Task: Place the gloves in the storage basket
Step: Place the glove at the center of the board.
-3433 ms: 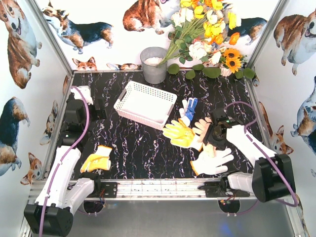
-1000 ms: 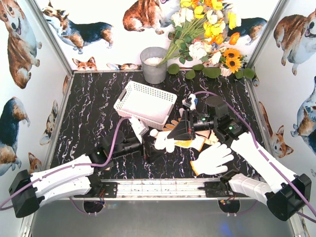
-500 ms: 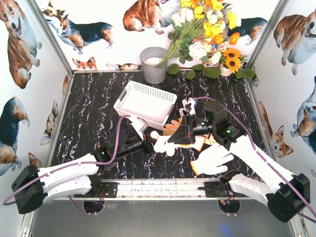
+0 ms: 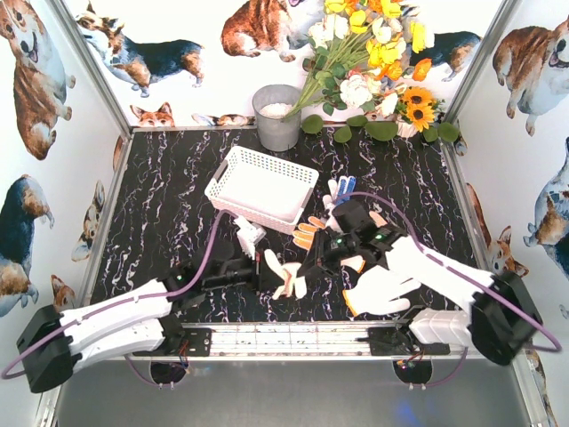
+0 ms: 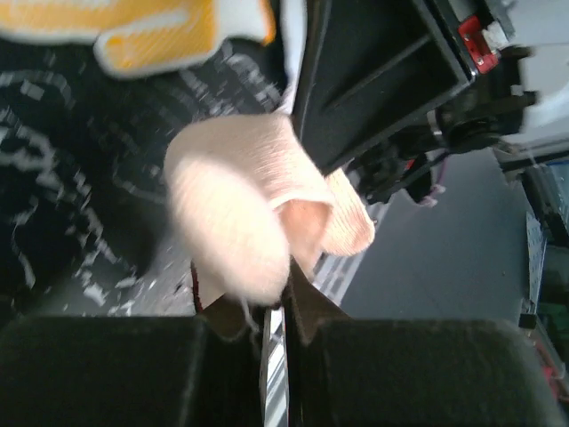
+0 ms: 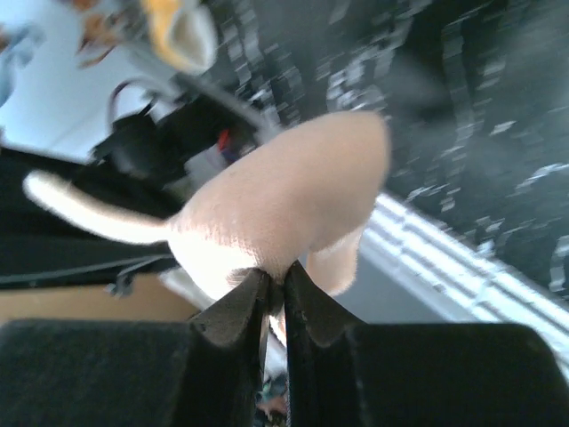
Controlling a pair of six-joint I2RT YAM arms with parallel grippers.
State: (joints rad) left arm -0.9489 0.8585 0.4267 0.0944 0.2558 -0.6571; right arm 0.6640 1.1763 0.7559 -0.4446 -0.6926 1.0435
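My gripper (image 5: 277, 307) pinches a cream glove (image 5: 240, 205) (bunched and blurry) above the black marbled table (image 5: 53, 178); the right arm (image 5: 382, 71) crowds just behind, a yellow glove (image 5: 133, 31) beyond.

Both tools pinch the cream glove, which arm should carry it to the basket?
Left, probably: the left tool is shut on the cream glove with the storage basket straight beyond it; the right tool, also gripping, sits further right.

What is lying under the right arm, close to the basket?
Orange glove fingers stick out from under the right arm on its left, and a blue-and-white glove on its far side. The arm covers the rest of both, so their full shape cannot be seen.
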